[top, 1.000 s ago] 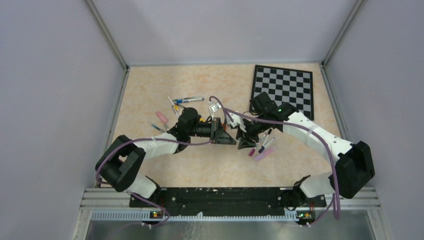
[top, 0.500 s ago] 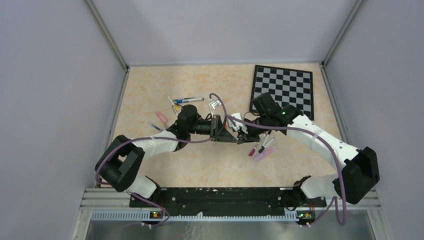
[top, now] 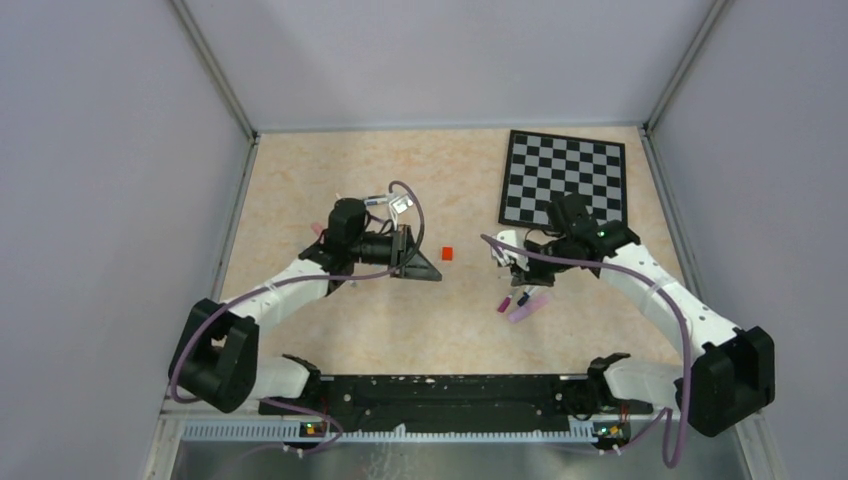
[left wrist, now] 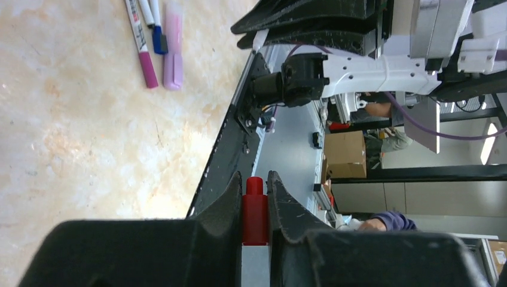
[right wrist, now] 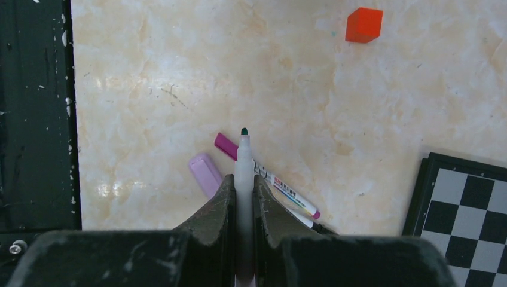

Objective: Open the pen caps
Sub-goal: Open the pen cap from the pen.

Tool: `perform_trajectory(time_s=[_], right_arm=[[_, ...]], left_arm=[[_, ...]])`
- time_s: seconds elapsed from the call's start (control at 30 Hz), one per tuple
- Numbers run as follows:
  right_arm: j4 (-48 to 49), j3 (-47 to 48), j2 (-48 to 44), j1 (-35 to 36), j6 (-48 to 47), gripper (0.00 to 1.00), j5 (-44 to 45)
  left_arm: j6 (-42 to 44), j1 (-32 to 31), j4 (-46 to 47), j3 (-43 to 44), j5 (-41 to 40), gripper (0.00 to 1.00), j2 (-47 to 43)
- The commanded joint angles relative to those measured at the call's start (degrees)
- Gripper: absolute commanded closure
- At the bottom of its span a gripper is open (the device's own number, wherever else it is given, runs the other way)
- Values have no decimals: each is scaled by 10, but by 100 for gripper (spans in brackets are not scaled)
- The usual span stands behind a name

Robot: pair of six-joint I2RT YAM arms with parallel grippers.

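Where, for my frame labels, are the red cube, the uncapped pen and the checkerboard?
red cube [right wrist: 363,25], right wrist view, top face.
uncapped pen [right wrist: 244,161], right wrist view, white barrel below the tip.
checkerboard [top: 565,180], top external view, board's middle.

We see the left gripper [left wrist: 255,185] with its jaws pressed against a red-ended pen [left wrist: 255,216] whose grey barrel runs down between them. On the marbled table [left wrist: 89,137] beyond lie a magenta-capped pen [left wrist: 141,46], a blue-capped pen [left wrist: 157,33] and a pink highlighter [left wrist: 173,51], side by side.
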Motion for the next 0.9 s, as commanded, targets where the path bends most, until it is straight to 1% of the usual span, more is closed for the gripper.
perform_trajectory(time_s=[0.0, 0.1, 0.17, 0.23, 0.33, 0.4, 0.47, 0.53, 0.6, 0.67, 0.7, 0.77, 0.87], right_arm=[[70, -17, 7, -6, 64, 100, -4], [180, -37, 36, -5, 213, 100, -8], [268, -53, 54, -5, 333, 100, 23], [323, -63, 71, -5, 423, 100, 54], [408, -88, 91, -5, 568, 100, 164], [431, -88, 112, -5, 650, 100, 210], [440, -82, 138, -5, 688, 100, 224], [446, -75, 165, -5, 710, 100, 226], [453, -69, 190, -5, 718, 100, 250], [459, -63, 215, -5, 722, 100, 273], [461, -61, 229, -5, 722, 98, 281], [457, -56, 245, -5, 723, 95, 290], [462, -56, 257, -5, 722, 94, 299]], left_arm=[[50, 1, -77, 7, -15, 100, -26], [38, 2, -81, -27, -80, 100, -38], [21, 2, -65, -63, -132, 100, -58], [-5, 1, -47, -106, -199, 100, -92], [-31, 1, -29, -165, -322, 100, -161], [-41, 2, -30, -198, -395, 100, -191], [-47, 2, -41, -212, -449, 100, -202], [-51, 1, -59, -211, -486, 100, -194], [-58, 2, -102, -194, -526, 100, -173], [-66, 2, -168, -170, -566, 100, -145], [-72, 1, -192, -159, -587, 100, -133], [-71, 1, -220, -143, -615, 100, -111], [-68, 1, -230, -134, -654, 100, -93]])
